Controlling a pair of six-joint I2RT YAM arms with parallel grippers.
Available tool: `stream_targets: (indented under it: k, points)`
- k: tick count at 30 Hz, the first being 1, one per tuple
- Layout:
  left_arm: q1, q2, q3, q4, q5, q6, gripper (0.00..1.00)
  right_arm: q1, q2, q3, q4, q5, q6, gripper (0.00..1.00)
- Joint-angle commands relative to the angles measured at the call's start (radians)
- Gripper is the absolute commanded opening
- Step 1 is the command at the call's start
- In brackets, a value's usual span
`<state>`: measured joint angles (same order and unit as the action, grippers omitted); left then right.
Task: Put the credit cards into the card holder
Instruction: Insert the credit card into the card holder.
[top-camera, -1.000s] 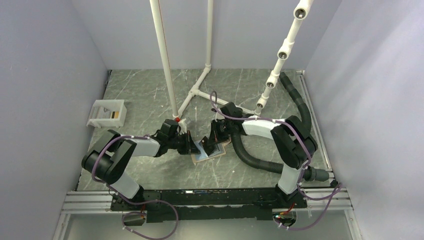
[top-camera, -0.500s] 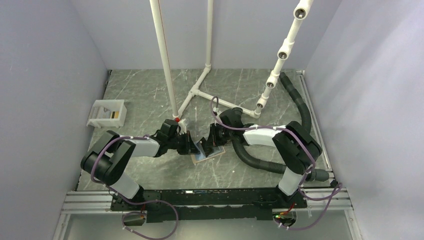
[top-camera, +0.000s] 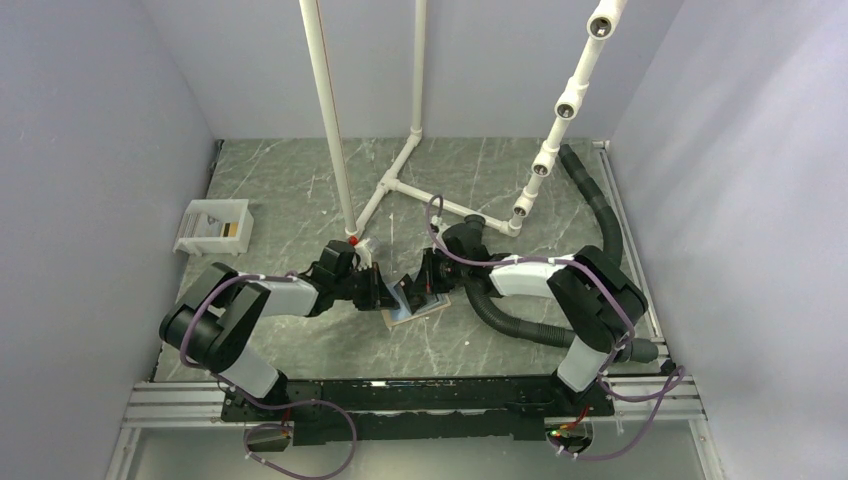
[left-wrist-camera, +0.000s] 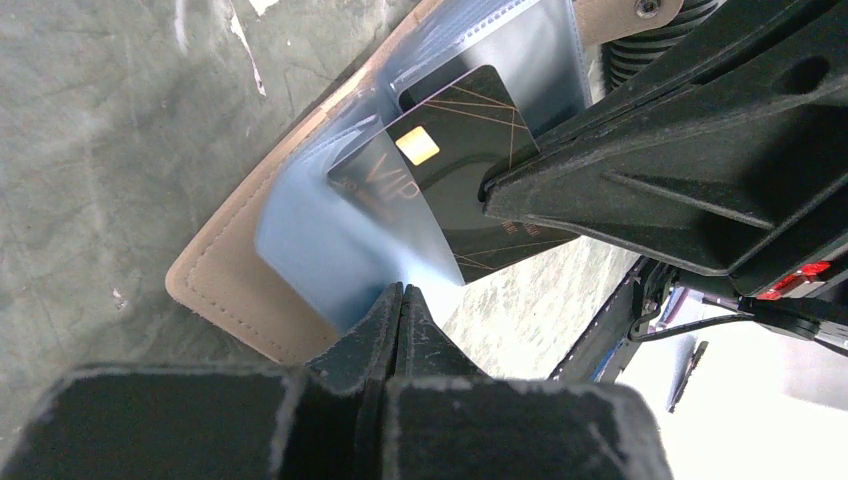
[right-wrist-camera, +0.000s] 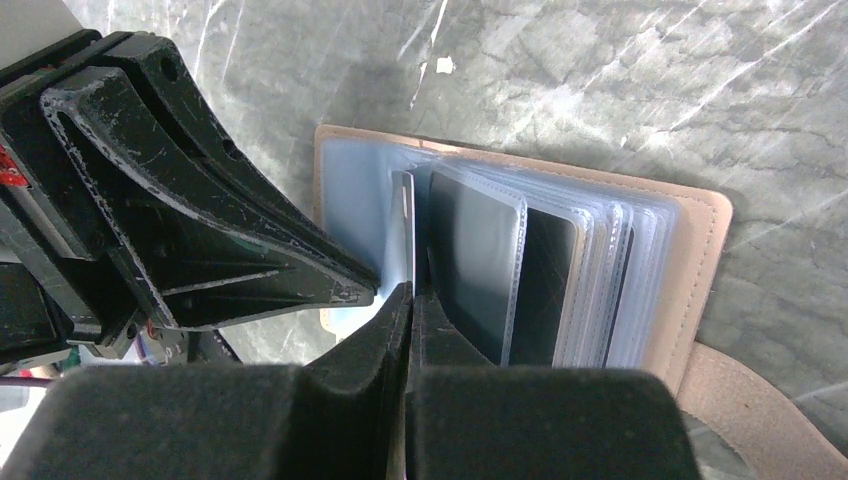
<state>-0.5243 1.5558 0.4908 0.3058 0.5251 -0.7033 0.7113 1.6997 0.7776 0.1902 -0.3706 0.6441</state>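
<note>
The tan card holder (top-camera: 418, 313) lies open on the table between both grippers. In the left wrist view its leather edge (left-wrist-camera: 225, 290) shows, and my left gripper (left-wrist-camera: 402, 292) is shut on one bluish clear pocket sleeve (left-wrist-camera: 340, 250), lifting it. My right gripper (right-wrist-camera: 410, 290) is shut on a black credit card (left-wrist-camera: 460, 165) with a gold chip and "VIP" lettering. Its front end lies inside that sleeve's mouth. In the right wrist view this card shows edge-on (right-wrist-camera: 404, 215). Another dark card (right-wrist-camera: 545, 290) sits in a sleeve further right in the holder (right-wrist-camera: 700, 260).
A white tray (top-camera: 213, 226) with something dark in it stands at the far left. White pipe posts (top-camera: 335, 150) rise just behind the grippers. A black corrugated hose (top-camera: 500, 315) curls to the right of the holder. The holder's closing tab (right-wrist-camera: 750, 400) lies flat.
The right gripper has turned a little, almost in place, with the card. The left gripper keeps its hold on the sleeve and has barely moved.
</note>
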Motion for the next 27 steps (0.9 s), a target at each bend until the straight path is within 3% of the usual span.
stream_targets:
  k: [1,14,16,20,27]
  points:
    - [-0.003,-0.008,-0.026,-0.065,-0.031,0.016,0.0,0.001,-0.01,-0.027,0.063,0.037,0.022,0.0]
    - [-0.003,-0.002,-0.027,-0.042,-0.02,-0.002,0.0,0.006,-0.014,-0.104,0.135,0.063,0.141,0.0]
    - [-0.003,-0.004,-0.022,-0.049,-0.017,0.001,0.0,0.012,-0.015,-0.078,0.059,0.079,0.098,0.06]
    - [-0.003,-0.051,-0.001,-0.097,-0.015,0.003,0.06,0.026,-0.037,-0.015,-0.111,0.132,-0.002,0.29]
    - [-0.002,-0.2,0.03,-0.245,-0.049,0.015,0.3,0.085,-0.079,0.052,-0.287,0.211,-0.109,0.41]
